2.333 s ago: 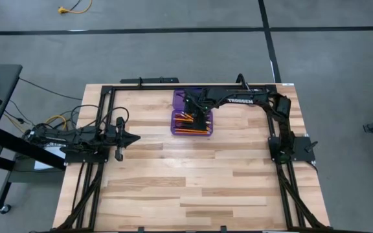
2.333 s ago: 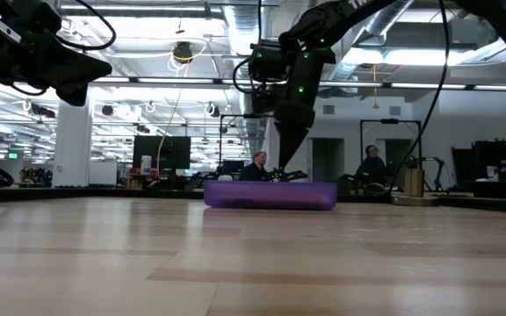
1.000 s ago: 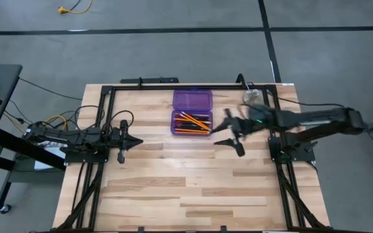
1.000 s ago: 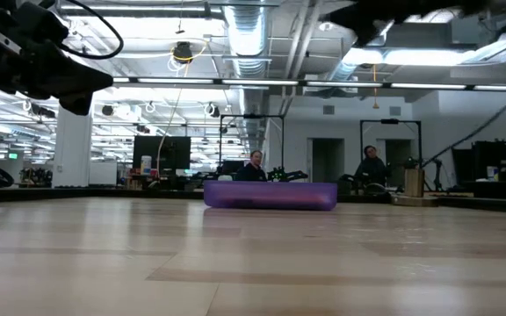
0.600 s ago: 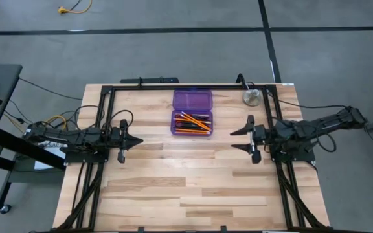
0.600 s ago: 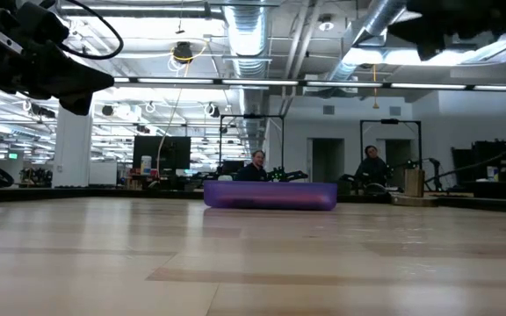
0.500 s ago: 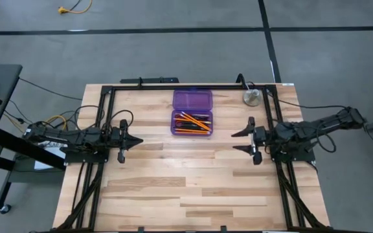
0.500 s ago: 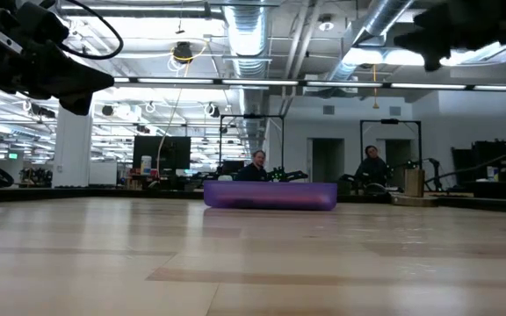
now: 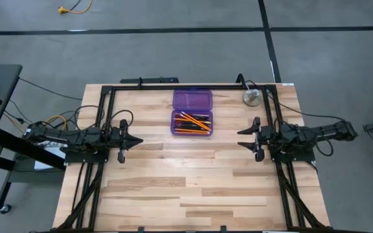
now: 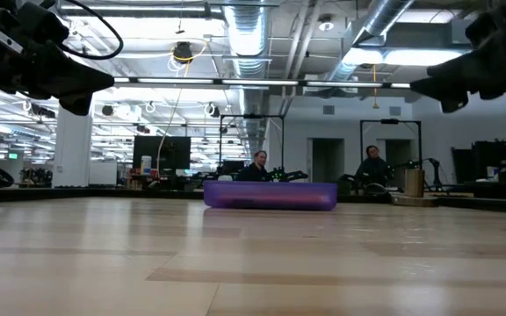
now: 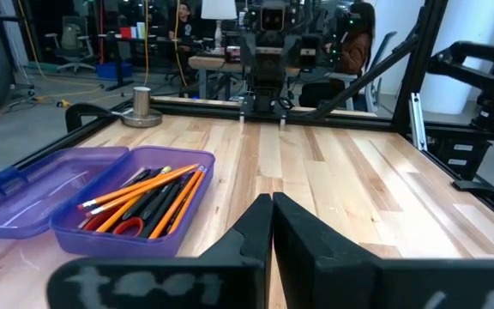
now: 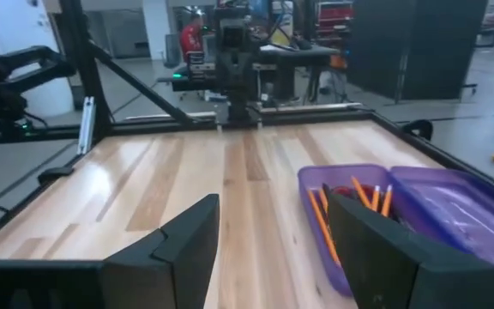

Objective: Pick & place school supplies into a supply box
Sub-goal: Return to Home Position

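Swinging back from over the case, the right gripper is now pulling in beside its base at the right edge of the pale wooden table; two seconds ago it was reaching down into the small translucent purple plastic supply box. From overhead, the box is lying open near the far edge, between the two arms. The thin orange pencils are resting inside it, and a round silver metal disc is sitting apart near the far right corner. The left gripper is waiting at the left side. I am seeing no loose supplies on the boards. At table level, the box is showing as a low purple bar far across the wood, with both grippers hanging high and well clear of it. Past the left wrist, that gripper's fingers are pressing together, and the box is holding orange pencils, slim black pens and small red-handled scissors. Past the right wrist, the fingers are standing spread and gripping nothing. I judge the packing finished, with only the arms' settling and perhaps the lid left.
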{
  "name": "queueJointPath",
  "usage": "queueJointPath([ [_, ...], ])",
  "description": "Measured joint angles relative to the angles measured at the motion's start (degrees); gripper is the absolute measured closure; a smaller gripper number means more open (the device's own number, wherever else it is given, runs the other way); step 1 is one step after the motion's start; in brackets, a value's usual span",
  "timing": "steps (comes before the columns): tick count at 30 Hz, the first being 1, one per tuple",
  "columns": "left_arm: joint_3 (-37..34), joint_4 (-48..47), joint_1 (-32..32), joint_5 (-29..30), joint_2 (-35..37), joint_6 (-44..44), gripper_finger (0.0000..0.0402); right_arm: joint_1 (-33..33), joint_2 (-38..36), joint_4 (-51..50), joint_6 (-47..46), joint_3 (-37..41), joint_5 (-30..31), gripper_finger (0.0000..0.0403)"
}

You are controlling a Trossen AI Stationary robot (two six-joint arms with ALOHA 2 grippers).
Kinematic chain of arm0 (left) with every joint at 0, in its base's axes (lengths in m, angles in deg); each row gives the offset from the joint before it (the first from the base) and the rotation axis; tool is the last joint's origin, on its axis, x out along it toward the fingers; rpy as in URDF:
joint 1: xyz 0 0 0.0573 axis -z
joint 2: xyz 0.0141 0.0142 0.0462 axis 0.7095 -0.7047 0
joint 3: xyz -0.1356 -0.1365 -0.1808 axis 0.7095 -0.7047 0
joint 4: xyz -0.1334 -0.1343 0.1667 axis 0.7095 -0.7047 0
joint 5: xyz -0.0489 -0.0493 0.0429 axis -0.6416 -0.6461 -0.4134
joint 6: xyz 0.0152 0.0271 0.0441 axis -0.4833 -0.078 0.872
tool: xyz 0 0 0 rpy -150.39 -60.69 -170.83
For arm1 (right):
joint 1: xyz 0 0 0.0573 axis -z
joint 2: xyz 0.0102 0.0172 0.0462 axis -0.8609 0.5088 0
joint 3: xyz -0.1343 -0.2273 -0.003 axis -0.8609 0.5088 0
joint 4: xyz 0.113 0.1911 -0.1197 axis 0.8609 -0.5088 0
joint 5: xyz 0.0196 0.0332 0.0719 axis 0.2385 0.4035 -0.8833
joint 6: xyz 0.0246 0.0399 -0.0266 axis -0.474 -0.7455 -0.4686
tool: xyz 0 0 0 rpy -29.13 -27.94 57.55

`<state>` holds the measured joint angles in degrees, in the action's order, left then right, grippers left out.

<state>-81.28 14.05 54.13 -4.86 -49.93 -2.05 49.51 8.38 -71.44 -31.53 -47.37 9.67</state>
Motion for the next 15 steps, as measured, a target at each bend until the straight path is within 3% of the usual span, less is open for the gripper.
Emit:
queueJointPath([
  [5, 0.0, 0.02, 0.0, 0.1, 0.0, 0.01, 0.0401, 1.93, -4.88, 1.05, 0.35, 3.17, -4.48, 0.0193],
  [15, 0.0, 0.31, -0.02, 1.6, 0.0, 1.41, 0.0401, 4.32, -1.36, 0.22, 1.5, 3.17, -7.05, 0.0193],
])
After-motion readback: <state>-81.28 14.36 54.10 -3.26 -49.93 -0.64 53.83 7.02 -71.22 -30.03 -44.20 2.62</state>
